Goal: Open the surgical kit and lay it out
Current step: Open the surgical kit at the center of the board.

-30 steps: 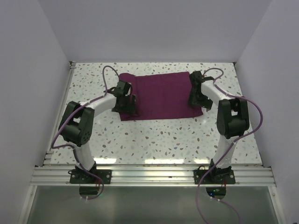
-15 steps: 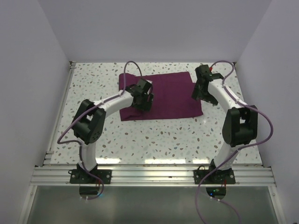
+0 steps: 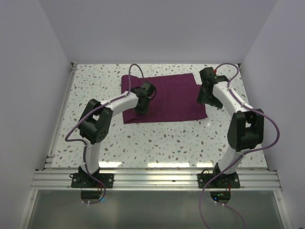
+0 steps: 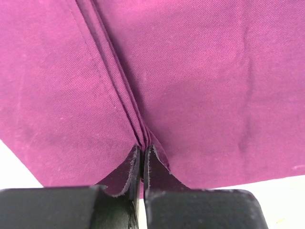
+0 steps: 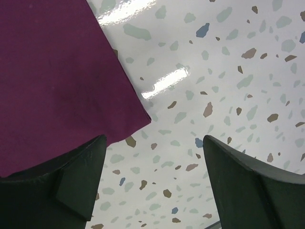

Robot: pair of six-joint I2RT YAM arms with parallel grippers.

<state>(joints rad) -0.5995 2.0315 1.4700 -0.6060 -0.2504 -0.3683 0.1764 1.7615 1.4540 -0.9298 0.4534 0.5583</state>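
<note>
The surgical kit (image 3: 171, 95) is a dark purple cloth wrap lying folded flat at the back of the speckled table. My left gripper (image 3: 140, 108) is down on the cloth's left part, near its front edge. In the left wrist view a ridge of stacked folds (image 4: 114, 76) runs straight into the left gripper (image 4: 142, 150), whose fingers are pinched together on it. My right gripper (image 3: 208, 102) hovers over the cloth's right front corner. In the right wrist view that gripper (image 5: 154, 138) is open, with the cloth corner (image 5: 57, 71) by its left finger and bare table between the fingers.
White walls enclose the speckled table (image 3: 162, 138) on the left, back and right. An aluminium rail (image 3: 152, 179) carrying both arm bases runs along the near edge. Purple cables loop above each arm.
My left gripper swung right from the cloth's left edge onto the cloth and closed on the fold ridge. The right gripper shifted slightly back and right and stayed open.
</note>
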